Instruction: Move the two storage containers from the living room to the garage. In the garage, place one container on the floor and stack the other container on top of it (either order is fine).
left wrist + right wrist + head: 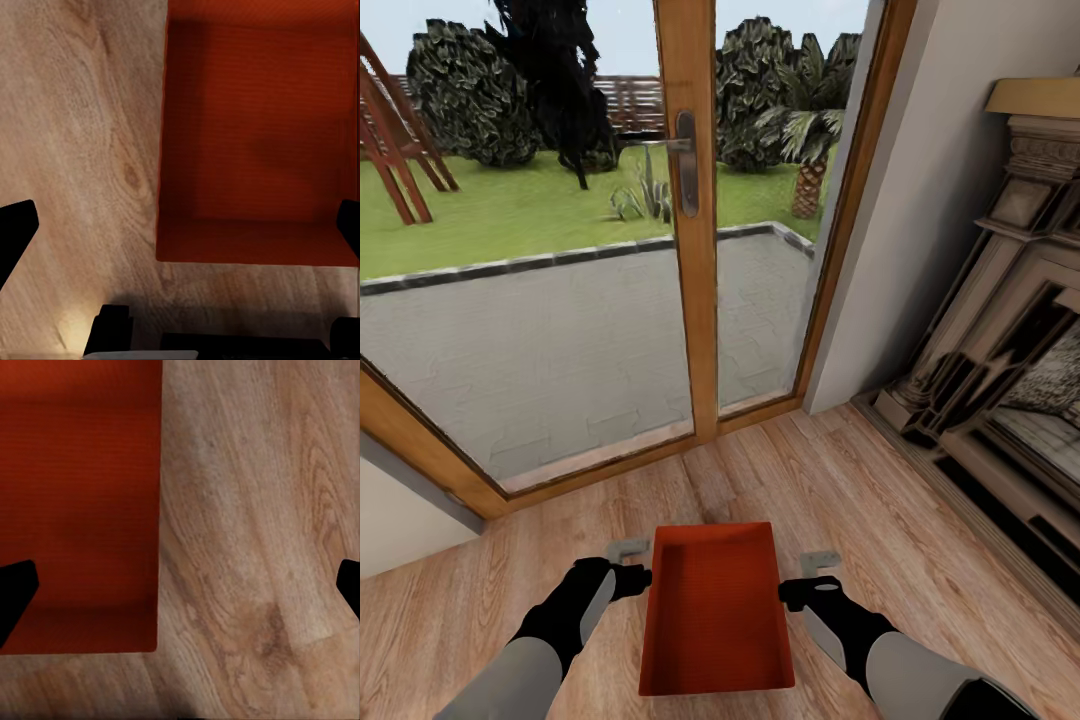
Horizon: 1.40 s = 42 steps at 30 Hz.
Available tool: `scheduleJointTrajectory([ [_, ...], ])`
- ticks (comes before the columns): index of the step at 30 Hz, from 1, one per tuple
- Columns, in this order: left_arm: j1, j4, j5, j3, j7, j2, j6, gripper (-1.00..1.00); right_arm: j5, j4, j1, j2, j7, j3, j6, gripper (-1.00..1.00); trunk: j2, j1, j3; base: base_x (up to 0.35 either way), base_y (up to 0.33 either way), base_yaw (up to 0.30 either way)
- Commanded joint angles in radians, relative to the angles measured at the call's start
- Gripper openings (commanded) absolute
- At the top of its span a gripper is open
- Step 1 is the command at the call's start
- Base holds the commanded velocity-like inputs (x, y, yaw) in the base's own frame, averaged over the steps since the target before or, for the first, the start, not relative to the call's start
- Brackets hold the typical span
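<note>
Here, orange-red rectangular storage container (pixel 717 610) on wood-plank floor (pixel 880 500), left gripper (pixel 180 217) and right gripper (pixel 180 585) spread apart.

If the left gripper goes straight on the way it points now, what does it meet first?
Probably the wood floor, just beside the bin. The left gripper points down with open fingers straddling the bin's wall; depth is unclear, so that wall might come first.

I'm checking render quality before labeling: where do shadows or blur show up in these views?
Head view: daylight through the glass door, the fireplace looks smeared. Left wrist view: soft dark shadow on the wood floor beside the storage container. Right wrist view: sharp wood grain, evenly lit.
</note>
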Motion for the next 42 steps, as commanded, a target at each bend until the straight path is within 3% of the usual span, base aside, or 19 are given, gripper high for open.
scheduleJointTrajectory([
  [1, -0.02, 0.025, 0.003, 0.001, 0.005, -0.008, 0.006, 1.0, -0.006, -0.002, -0.001, 0.003, -0.007, 0.008, 0.008, 1.0, 0.0, 0.0, -0.001, 0.0, 0.0, 0.0],
  [4, -0.037, 0.04, 0.0, -0.001, 0.003, -0.02, 0.003, 1.0, -0.006, -0.013, -0.001, 0.012, -0.007, 0.007, 0.011, 1.0, 0.0, 0.0, -0.001, 0.0, 0.0, 0.0],
  [14, -0.041, 0.036, -0.001, -0.004, 0.0, -0.025, 0.003, 1.0, -0.006, -0.021, -0.001, 0.013, -0.005, 0.005, 0.01, 1.0, 0.0, 0.0, -0.001, 0.0, 0.0, 0.0],
  [21, -0.041, 0.036, -0.001, -0.04, 0.001, -0.026, 0.003, 1.0, -0.005, -0.021, -0.001, 0.013, -0.005, 0.005, 0.011, 1.0, 0.0, 0.0, -0.001, 0.0, 0.0, 0.0],
  [30, -0.041, 0.05, 0.0, -0.046, 0.003, -0.029, -0.001, 1.0, -0.003, -0.02, -0.001, 0.014, -0.006, 0.005, 0.003, 1.0, 0.0, 0.0, -0.001, 0.0, 0.0, 0.0],
  [34, -0.04, 0.128, 0.0, -0.06, 0.005, -0.033, -0.063, 1.0, -0.004, -0.008, -0.001, 0.016, -0.01, 0.006, -0.002, 1.0, 0.0, 0.0, -0.001, 0.0, 0.0, 0.0],
  [38, -0.04, 0.181, -0.002, -0.07, 0.005, -0.052, -0.079, 1.0, -0.005, -0.005, -0.001, 0.017, -0.029, 0.007, 0.012, 1.0, 0.0, 0.0, -0.001, 0.0, 0.0, 0.0],
  [42, -0.04, 0.2, -0.002, -0.074, 0.007, -0.062, -0.08, 1.0, -0.005, -0.004, -0.001, 0.041, -0.086, 0.008, 0.096, 1.0, 0.0, 0.0, -0.001, 0.0, 0.0, 0.0],
])
